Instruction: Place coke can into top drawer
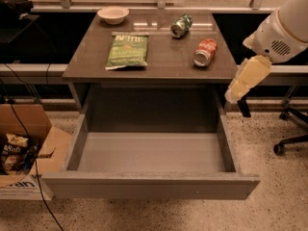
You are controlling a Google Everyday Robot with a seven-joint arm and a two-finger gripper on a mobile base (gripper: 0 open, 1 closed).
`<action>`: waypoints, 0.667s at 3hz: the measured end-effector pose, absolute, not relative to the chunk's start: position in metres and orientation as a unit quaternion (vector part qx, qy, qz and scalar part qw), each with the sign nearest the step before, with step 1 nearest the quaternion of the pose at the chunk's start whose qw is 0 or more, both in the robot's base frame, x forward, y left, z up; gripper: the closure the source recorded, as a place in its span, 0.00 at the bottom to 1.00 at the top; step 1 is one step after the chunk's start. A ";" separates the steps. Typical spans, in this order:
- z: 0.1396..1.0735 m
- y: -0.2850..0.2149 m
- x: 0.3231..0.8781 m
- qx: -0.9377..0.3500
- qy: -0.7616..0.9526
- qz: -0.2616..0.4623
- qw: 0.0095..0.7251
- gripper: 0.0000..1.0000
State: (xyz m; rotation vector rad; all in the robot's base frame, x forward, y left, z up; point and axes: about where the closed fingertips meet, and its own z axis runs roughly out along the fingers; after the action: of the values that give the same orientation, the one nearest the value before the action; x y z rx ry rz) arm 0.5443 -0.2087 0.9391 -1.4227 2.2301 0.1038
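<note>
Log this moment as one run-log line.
coke can: lying on tabletop | top drawer: open, empty | tool: right of drawer, apart from can
</note>
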 end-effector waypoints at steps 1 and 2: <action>0.937 -0.189 0.573 -0.498 0.819 0.049 0.280 0.00; 0.941 -0.167 0.618 -0.476 0.815 0.064 0.324 0.00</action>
State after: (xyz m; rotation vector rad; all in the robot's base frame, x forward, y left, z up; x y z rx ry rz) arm 0.6177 -0.1671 0.9408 -1.2496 2.1369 0.1679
